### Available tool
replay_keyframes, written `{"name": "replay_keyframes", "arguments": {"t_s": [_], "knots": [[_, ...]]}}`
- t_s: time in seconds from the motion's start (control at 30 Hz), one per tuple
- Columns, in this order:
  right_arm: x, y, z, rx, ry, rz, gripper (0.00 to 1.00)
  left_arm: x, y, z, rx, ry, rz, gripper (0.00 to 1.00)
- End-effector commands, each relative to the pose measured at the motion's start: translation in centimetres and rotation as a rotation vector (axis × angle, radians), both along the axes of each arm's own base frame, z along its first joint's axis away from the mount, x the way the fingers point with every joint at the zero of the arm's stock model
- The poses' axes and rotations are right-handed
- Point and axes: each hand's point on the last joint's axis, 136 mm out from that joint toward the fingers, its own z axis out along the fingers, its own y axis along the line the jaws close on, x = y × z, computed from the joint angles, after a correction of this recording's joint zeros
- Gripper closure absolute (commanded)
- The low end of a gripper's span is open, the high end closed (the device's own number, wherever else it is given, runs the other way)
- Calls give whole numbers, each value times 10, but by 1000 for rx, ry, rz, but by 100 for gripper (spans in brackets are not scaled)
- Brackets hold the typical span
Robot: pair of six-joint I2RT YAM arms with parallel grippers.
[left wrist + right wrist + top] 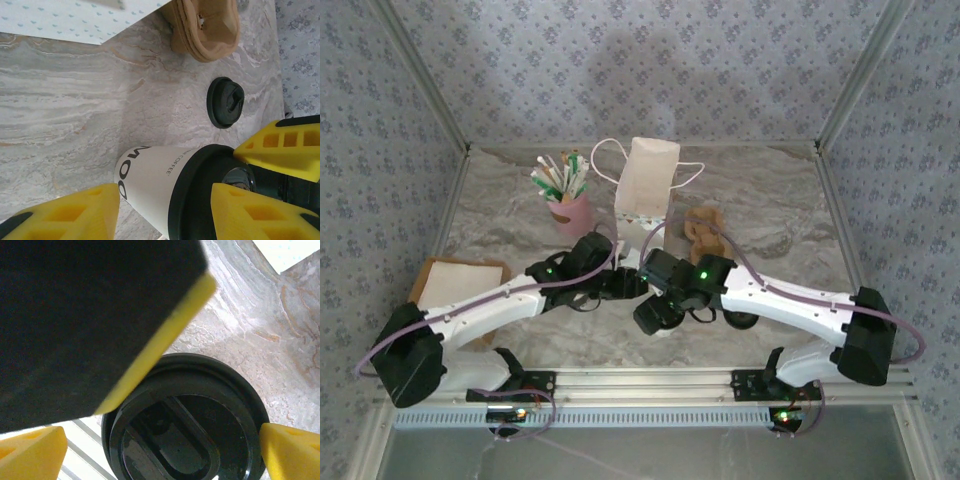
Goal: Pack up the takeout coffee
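Takeout coffee at the near centre of the worktop (60, 100), where both arms converge. The coffee cup (150, 185), white with dark lettering and a black lid (185, 430) fitted, appears in the left wrist view in the gap between the jaws of the left gripper (165, 192), which are half open; contact with the cup wall cannot be judged. The right gripper (162, 437) is at the cup's top, its jaws spread to either side of the lid: one fingertip meets the rim, while a sliver of background separates the other from it. One of its yellow fingers (280, 150) lies against the lid's edge in the left wrist view. A second, loose lid (225, 102) lies flat just beyond the cup, apart from it. Farther back lie a cardboard cup carrier (205, 30) and a white paper bag (645, 185), standing upright.
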Motion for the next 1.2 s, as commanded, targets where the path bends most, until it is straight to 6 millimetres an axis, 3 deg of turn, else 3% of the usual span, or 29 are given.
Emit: {"name": "replay_keyframes", "arguments": {"t_s": [0.0,0.27,0.47,0.6,0.73,0.83,1.03,1.17], "knots": [[0,-2,8,23,-24,37,0,0,-12,19,-61,-15,-24,49],[6,-4,24,57,-66,14,0,-1,-10,18,-50,-15,-17,49],[3,-29,38,89,-71,-76,3,-4,-3,21,-39,-27,-3,49],[7,-50,29,107,-28,-184,15,-13,1,24,15,-54,-10,50],[6,-56,19,144,41,-235,43,-22,4,27,116,-92,-19,51],[3,-58,15,155,70,-255,55,-28,4,29,139,-106,-21,52],[3,-74,0,152,125,-334,67,-34,-2,35,116,-117,-23,52],[4,-73,-4,181,149,-344,69,-37,-10,28,127,-102,-44,51]]}}
